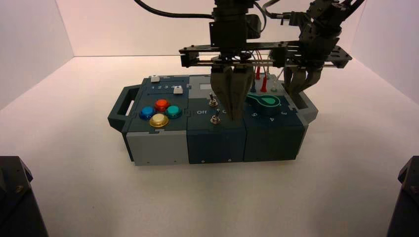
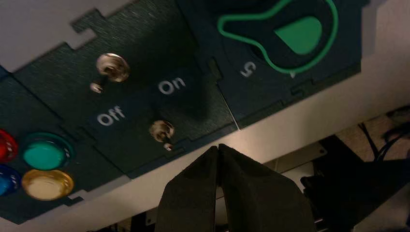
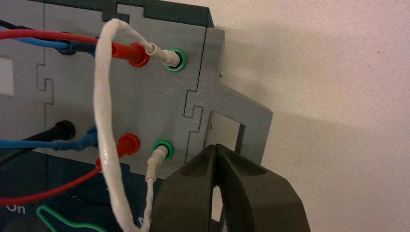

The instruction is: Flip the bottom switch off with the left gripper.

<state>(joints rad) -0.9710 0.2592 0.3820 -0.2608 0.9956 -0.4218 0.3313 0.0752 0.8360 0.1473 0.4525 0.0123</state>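
The left pincer [image 1: 232,112], fingers pressed together, hovers just right of the bottom switch [image 1: 215,118] on the box's [image 1: 217,140] near middle. The right pincer [image 1: 301,86], also closed, waits above the far-right handle [image 3: 241,125].

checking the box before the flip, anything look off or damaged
Nothing stands out. The box sits flat, both toggles look intact, and the left tool, fingers together, hangs beside the bottom switch.
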